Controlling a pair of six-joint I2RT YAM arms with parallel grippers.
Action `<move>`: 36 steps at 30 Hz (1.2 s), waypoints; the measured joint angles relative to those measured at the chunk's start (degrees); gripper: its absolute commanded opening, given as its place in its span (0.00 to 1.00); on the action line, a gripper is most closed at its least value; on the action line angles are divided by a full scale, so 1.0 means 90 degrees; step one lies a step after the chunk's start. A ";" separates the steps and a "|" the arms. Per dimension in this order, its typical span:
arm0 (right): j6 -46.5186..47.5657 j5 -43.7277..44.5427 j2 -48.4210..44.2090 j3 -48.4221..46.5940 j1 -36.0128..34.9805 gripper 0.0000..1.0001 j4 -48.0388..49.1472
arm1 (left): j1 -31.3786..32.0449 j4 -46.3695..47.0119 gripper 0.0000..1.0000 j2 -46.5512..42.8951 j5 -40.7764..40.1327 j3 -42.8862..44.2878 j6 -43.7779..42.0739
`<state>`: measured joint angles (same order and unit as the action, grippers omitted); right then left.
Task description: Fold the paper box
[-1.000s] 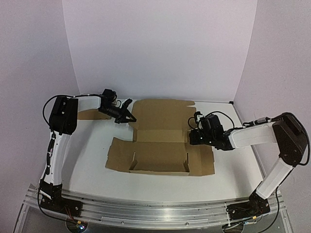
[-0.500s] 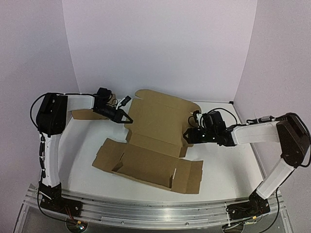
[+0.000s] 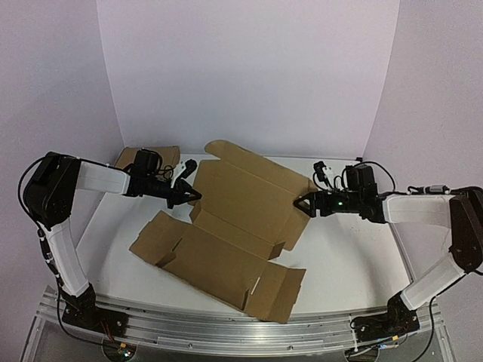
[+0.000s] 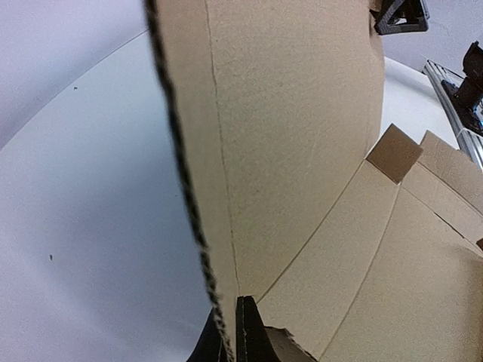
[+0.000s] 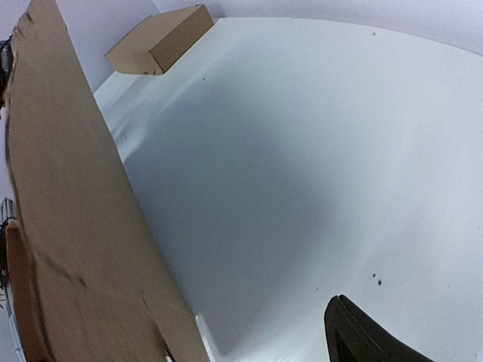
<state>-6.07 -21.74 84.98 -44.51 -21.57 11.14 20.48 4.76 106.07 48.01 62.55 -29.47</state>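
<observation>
The left fingers [image 4: 245,335] pinch the edge of the flat brown cardboard box [image 3: 226,256]. The right fingers [image 5: 370,339] are spread, holding nothing.

I can read no writing, label, number or sign from here in any view. The paper box [image 3: 241,200] shows me plain brown board, and the small box [image 5: 158,38] looks blank too.

You have a plain brown paper box [image 3: 249,192] (its cut edge speckled dark) on a white table [image 3: 347,256]; the smaller box [image 5: 155,39] is the same brown.
</observation>
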 measured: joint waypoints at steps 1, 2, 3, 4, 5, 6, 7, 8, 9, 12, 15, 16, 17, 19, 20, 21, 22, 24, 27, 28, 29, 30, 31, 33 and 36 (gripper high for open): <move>0.0001 -0.0163 -0.0017 0.0164 0.0051 0.74 0.0119 | 0.0003 0.0128 0.00 -0.0020 -0.0045 -0.0118 0.0033; 0.0016 -0.0330 -0.0023 0.0315 0.0105 0.69 0.0203 | 0.0008 0.0226 0.00 -0.0025 -0.0088 -0.0184 0.0091; -0.0016 -0.0466 -0.0021 0.0401 0.0136 0.62 0.0248 | 0.0010 0.0292 0.00 -0.0025 -0.0134 -0.0199 0.0124; -0.0032 -0.0583 -0.0019 0.0472 0.0166 0.55 0.0297 | 0.0010 0.0357 0.00 -0.0025 -0.0174 -0.0205 0.0155; -0.0080 -0.0698 -0.0007 0.0523 0.0189 0.48 0.0375 | 0.0010 0.0441 0.00 -0.0026 -0.0197 -0.0205 0.0192; -0.0151 -0.0814 0.0022 0.0554 0.0199 0.42 0.0475 | 0.0010 0.0532 0.00 -0.0027 -0.0217 -0.0205 0.0230; -0.0194 -0.0912 0.0068 0.0561 0.0197 0.39 0.0581 | 0.0010 0.0602 0.00 -0.0027 -0.0246 -0.0205 0.0264; -0.0212 -0.0993 0.0126 0.0561 0.0197 0.36 0.0693 | 0.0010 0.0646 0.00 -0.0027 -0.0269 -0.0205 0.0283; -0.0232 -0.1067 0.0177 0.0559 0.0197 0.34 0.0792 | 0.0010 0.0662 0.00 -0.0027 -0.0300 -0.0205 0.0296; -0.0342 -0.1314 0.0360 0.0555 0.0197 0.23 0.1089 | 0.0010 0.0697 0.00 -0.0025 -0.0351 -0.0196 0.0327; -0.0412 -0.1520 0.0471 0.0554 0.0197 0.10 0.1278 | 0.0010 0.0696 0.02 -0.0023 -0.0377 -0.0140 0.0390; -0.0350 -0.1561 0.0477 0.0551 0.0195 0.06 0.1334 | 0.0010 0.0696 0.07 -0.0022 -0.0388 -0.0113 0.0430; -0.0332 -0.1559 0.0477 0.0551 0.0190 0.02 0.1361 | 0.0010 0.0692 0.19 -0.0014 -0.0412 -0.0080 0.0464; -0.0205 -0.1499 0.0467 0.0549 0.0138 0.00 0.1416 | 0.0010 0.0658 0.39 0.0006 -0.0461 -0.0002 0.0551; -0.0047 -0.1433 0.0446 0.0549 0.0102 0.00 0.1418 | 0.0010 0.0627 0.46 0.0016 -0.0489 0.0041 0.0573; 0.0148 -0.1311 0.0401 0.0545 0.0054 0.00 0.1361 | 0.0006 0.0543 0.54 0.0020 -0.0505 0.0103 0.0619; 0.0357 -0.1190 0.0345 0.0537 0.0002 0.00 0.1284 | -0.0005 0.0437 0.62 0.0021 -0.0516 0.0181 0.0649; 0.0890 -0.0886 0.0215 0.0386 -0.0156 0.00 0.0943 | -0.0040 0.0158 0.70 0.0023 -0.0510 0.0423 0.0796; 0.1589 -0.0453 0.0075 0.0076 -0.0357 0.00 0.0548 | -0.0145 -0.0347 0.71 0.0021 -0.0518 0.0922 0.0906; 0.1813 -0.0306 0.0016 -0.0014 -0.0419 0.00 0.0453 | -0.0179 -0.0507 0.67 0.0021 -0.0520 0.1089 0.0883; 0.2001 -0.0183 -0.0043 -0.0084 -0.0458 0.00 0.0378 | -0.0207 -0.0691 0.64 0.0017 -0.0523 0.1260 0.0862; 0.2195 -0.0061 -0.0112 -0.0158 -0.0486 0.00 0.0280 | -0.0236 -0.0828 0.60 0.0005 -0.0525 0.1364 0.0815; 0.2367 0.0035 -0.0166 -0.0237 -0.0516 0.00 0.0181 | -0.0253 -0.0976 0.56 -0.0035 -0.0538 0.1430 0.0733; 0.2721 0.0238 -0.0242 -0.0438 -0.0603 0.00 -0.0074 | -0.0235 -0.1312 0.52 -0.0144 -0.0590 0.1439 0.0469; 0.3077 0.0361 -0.0269 -0.0721 -0.0740 0.00 -0.0328 | -0.0104 -0.1585 0.55 -0.0228 -0.0777 0.1411 0.0217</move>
<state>21.62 -18.49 82.56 -51.00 -28.23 8.19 19.55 -9.50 104.01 41.01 75.25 -27.51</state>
